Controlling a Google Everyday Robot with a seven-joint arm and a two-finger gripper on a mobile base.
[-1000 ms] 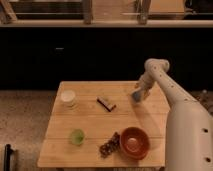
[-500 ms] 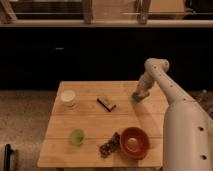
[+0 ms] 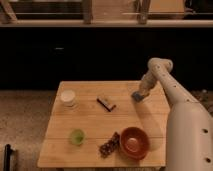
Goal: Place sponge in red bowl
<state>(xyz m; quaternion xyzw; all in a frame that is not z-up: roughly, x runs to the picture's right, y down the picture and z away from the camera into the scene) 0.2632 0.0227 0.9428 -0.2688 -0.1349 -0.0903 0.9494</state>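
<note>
The sponge (image 3: 135, 96) is a small blue-grey block at the right side of the wooden table (image 3: 90, 120), near its far edge. My gripper (image 3: 140, 93) comes down from the white arm at the right and sits right at the sponge, touching or just over it. The red bowl (image 3: 134, 142) stands at the table's near right corner, well in front of the gripper, and looks empty.
A dark brown bar with a light stripe (image 3: 106, 103) lies mid-table. A white cup (image 3: 68, 97) stands at the far left and a small green cup (image 3: 76, 136) at the near left. A brown clump (image 3: 109, 146) lies just left of the bowl.
The gripper has shifted only slightly at the sponge. Everything else on the table is as before.
</note>
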